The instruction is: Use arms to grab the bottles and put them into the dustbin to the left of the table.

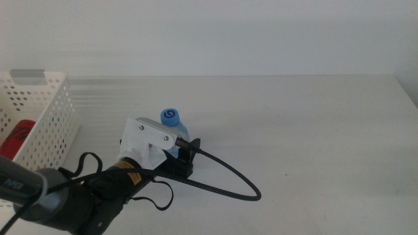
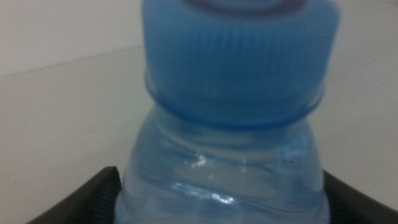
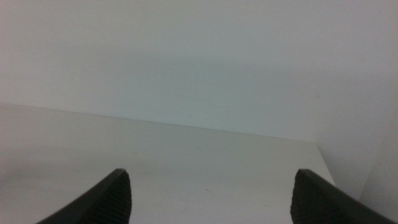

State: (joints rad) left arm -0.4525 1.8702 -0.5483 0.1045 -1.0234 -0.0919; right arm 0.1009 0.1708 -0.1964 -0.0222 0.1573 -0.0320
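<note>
- Nearest the camera in the middle view, the left arm (image 1: 72, 196) sweeps in from the lower left, dark and cable-draped, reaching up and across the worktop (image 1: 307, 130) at a low slant.
- At its end the left gripper (image 1: 186, 151) sits right by the water bottle (image 1: 174, 124), white housing tilted over it. I judge that low, sideways approach is chosen to take the bottle by its body, not its cap.
- Wrist view now: the bottle (image 2: 224, 180) fills the picture, blue cap (image 2: 239, 59) up top, 1 dark jaw showing on each side of the clear body. The jaws flank it closely, but whether they are already pinching it or only bracketing it, I cannot tell.
- The bottle stands upright on the worktop, cap up, not lifted as far as these views show.
- Further left, the dustbin (image 1: 49, 114) waits at the worktop's left edge, perforated white wall facing us, with something red (image 1: 19, 134) already lying inside. It sits well apart from the bottle, so a carry to the left is what remains, by my reading.
- The right gripper (image 3: 211, 193) is out of the middle view; its own camera shows 2 jaws spread wide over bare worktop, holding nothing, simply waiting.
</note>
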